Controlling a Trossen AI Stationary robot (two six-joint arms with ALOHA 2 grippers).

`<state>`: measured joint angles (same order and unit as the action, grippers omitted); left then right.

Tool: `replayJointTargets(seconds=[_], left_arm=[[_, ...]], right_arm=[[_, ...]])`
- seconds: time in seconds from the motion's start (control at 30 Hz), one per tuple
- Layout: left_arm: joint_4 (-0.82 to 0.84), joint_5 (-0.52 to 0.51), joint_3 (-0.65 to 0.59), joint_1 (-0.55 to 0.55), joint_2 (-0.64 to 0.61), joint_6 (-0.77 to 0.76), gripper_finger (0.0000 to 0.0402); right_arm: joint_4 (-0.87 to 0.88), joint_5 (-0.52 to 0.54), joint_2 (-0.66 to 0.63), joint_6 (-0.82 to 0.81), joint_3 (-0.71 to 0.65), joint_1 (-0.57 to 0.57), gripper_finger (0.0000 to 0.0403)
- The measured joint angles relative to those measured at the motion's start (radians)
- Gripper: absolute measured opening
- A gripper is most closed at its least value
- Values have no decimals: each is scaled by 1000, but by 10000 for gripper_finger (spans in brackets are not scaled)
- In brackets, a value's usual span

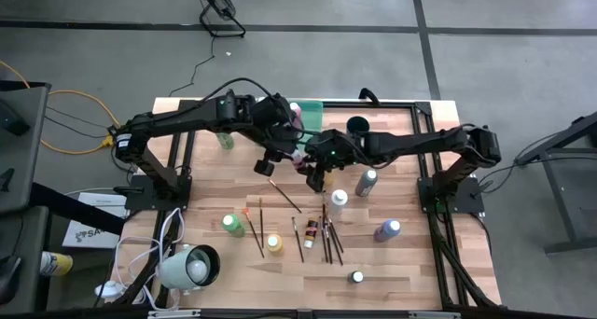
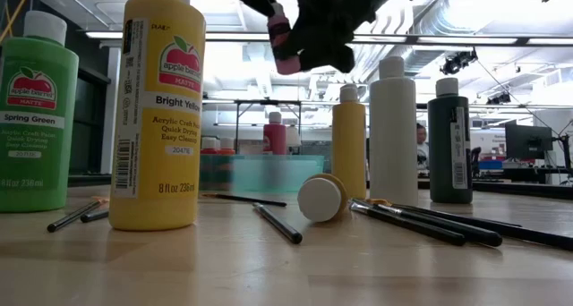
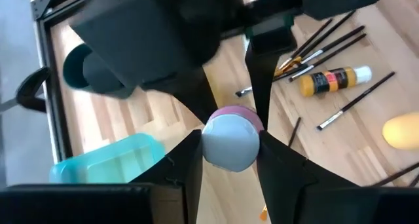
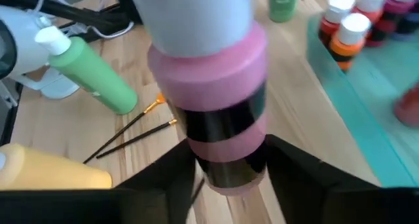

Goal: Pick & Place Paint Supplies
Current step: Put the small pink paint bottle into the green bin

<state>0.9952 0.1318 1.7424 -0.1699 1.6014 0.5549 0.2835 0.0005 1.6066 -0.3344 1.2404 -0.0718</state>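
Above mid-tabletop (image 1: 410, 263), both our arms meet on one pink bottle (image 4: 213, 86), held well clear of the wood. Our left gripper (image 3: 229, 160) has its jaws closed on the bottle's white cap (image 3: 229, 142). Our right gripper (image 4: 226, 168) has its jaws on either side of the bottle's lower body, by the dark label band; whether they are pinching it or have begun to let go we cannot tell. From the low view the bottle (image 2: 282, 45) hangs tilted under the dark mass of both grippers.

Just beyond sits the green tray (image 1: 311, 108), with several bottles already standing in it, and the dark cup (image 1: 357, 126) is beside it. Nearer the front edge, more bottles are scattered, among them a yellow one (image 2: 157, 118), a green one (image 2: 34, 118) and a white one (image 2: 392, 136), with brushes (image 1: 328, 237) lying loose between them.

We judge this to be a hand-over from one arm to the other, part way through the sorting. Next, one gripper must free the bottle while the other grips firmly, then carry it over the tray and lower it upright into a free spot without knocking its neighbours.
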Motion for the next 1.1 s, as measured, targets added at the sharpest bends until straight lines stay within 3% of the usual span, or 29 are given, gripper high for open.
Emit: replayJointTargets(seconds=[0.17, 0.33, 0.7, 1.1], left_arm=[[13, -72, -1, -20, 1, -45, 114], [36, -126, -1, -83, -1, -108, 114], [55, -249, -4, -317, 12, -185, 113], [-34, -242, -5, -467, 211, -182, 113]], right_arm=[[118, 0, -66, -24, 0, -11, 239], [215, 1, -171, -25, 0, -23, 272], [302, 158, -388, -13, 0, -30, 279], [317, 181, -435, 29, 0, -28, 279]])
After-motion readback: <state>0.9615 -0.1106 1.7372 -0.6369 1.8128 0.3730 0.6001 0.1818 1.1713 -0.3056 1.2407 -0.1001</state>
